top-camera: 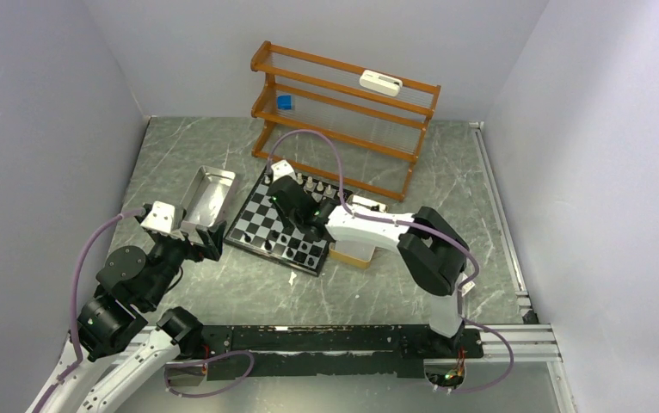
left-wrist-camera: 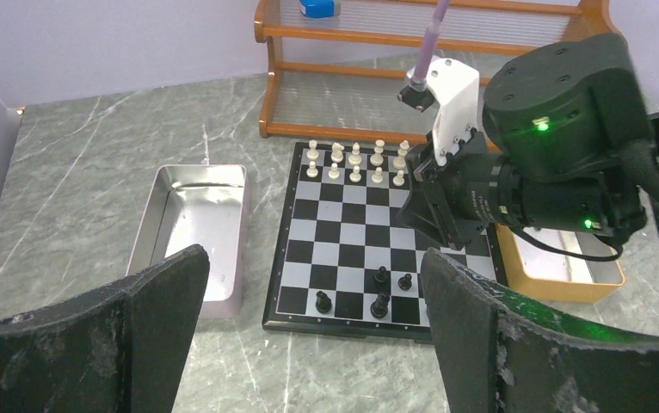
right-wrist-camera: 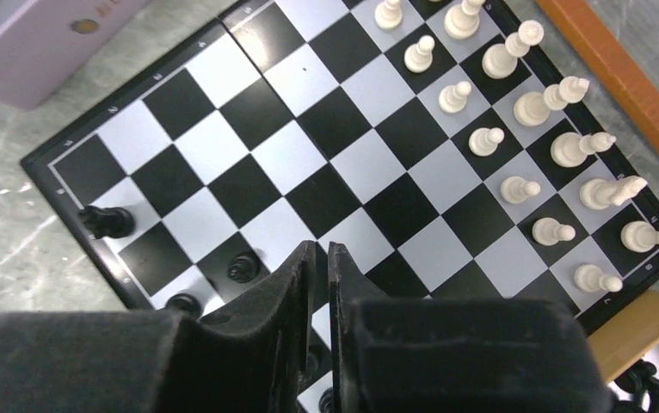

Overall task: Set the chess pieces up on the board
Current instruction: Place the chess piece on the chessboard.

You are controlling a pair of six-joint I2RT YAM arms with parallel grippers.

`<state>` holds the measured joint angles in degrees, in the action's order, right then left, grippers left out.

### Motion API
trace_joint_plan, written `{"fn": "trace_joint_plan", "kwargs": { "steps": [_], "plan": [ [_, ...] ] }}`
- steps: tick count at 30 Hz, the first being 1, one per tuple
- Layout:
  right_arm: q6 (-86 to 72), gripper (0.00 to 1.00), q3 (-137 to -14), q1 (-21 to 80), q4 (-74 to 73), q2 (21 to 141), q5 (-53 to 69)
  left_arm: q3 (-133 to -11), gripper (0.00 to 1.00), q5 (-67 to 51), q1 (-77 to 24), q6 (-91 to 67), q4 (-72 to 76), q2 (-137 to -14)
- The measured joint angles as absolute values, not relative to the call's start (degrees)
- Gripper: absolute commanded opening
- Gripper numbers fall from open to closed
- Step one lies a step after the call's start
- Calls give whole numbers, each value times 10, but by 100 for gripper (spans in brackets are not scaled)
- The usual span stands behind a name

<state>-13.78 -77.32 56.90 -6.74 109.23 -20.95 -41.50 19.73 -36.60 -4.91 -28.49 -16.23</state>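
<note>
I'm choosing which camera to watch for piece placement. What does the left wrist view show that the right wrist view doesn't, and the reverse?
Only the left wrist view: most of the metal tray left of the board, the right arm reaching over it, and the left gripper with jaws wide apart. Only the right wrist view: a close look at the right gripper, jaws almost together, nothing visible between them. Both: the board, two rows of white pieces along one edge, a few black pieces opposite.
</note>
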Motion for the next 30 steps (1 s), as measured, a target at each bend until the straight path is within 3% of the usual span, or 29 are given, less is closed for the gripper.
{"fn": "trace_joint_plan", "kwargs": {
  "steps": [15, 30],
  "plan": [
    [-137, 15, -772, 547, -42, 1166, -110, -415, 97, 197, -366, -49, -285, -162],
    [-141, 15, -781, 549, -42, 1173, -87, -415, 97, 197, -366, -49, -285, -162]
  ]
}}
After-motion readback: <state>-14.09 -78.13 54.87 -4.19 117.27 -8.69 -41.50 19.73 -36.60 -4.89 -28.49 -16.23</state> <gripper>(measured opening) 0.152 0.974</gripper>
